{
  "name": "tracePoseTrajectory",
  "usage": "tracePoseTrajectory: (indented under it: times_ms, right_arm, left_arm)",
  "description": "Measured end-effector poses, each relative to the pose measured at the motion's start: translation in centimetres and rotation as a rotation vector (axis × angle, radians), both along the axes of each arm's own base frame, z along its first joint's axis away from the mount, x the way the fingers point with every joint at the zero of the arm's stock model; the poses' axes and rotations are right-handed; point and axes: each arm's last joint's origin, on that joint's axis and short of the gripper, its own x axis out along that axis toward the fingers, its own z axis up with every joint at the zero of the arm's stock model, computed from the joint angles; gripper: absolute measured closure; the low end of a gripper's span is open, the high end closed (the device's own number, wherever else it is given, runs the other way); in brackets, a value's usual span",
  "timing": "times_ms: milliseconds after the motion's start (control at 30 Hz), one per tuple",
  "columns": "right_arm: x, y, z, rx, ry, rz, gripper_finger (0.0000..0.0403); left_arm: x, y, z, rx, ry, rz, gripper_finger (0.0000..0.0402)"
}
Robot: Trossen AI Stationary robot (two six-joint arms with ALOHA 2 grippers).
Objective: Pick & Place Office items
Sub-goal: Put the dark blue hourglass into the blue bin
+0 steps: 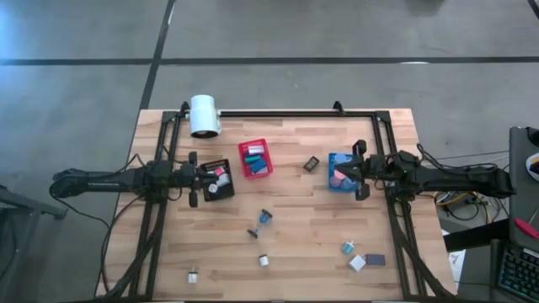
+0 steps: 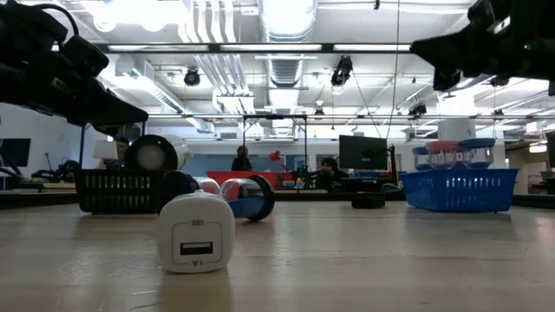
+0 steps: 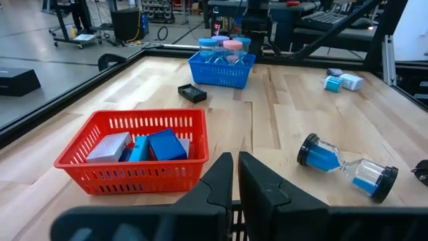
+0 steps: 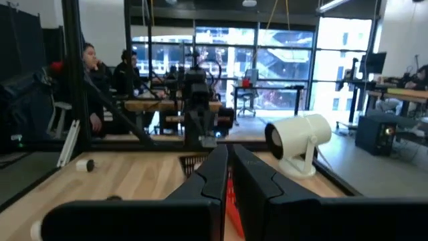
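The office items lie in several places on the wooden table. Some are in the red bin, some in the blue bin, and some in the black bin. Others are loose on the boards: a blue sand timer near the middle, a white charger block near the front edge, and small pieces at the front right corner. The left gripper is over the black bin, its fingers closed and holding nothing. The right gripper is over the blue bin, also closed and empty.
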Motion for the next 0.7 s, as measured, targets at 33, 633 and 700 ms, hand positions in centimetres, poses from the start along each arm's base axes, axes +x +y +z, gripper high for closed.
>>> tracePoseTrajectory:
  times_ms: [33, 633, 700]
  right_arm:
    - [0.0, 0.0, -0.4, 0.001, 0.008, 0.0, 0.0385]
    - [-0.2, 0.0, -1.4, 0.011, 0.022, 0.006, 0.0385]
    - [-0.2, 0.0, -1.4, 0.011, 0.023, 0.006, 0.0385]
  left_arm:
    - [0.0, 0.0, 0.0, -0.001, -0.001, 0.0, 0.0374]
    - [0.2, 0.1, 2.2, -0.15, -0.173, 0.062, 0.0375]
    - [0.3, 0.0, 3.3, -0.175, -0.188, 0.022, 0.0384]
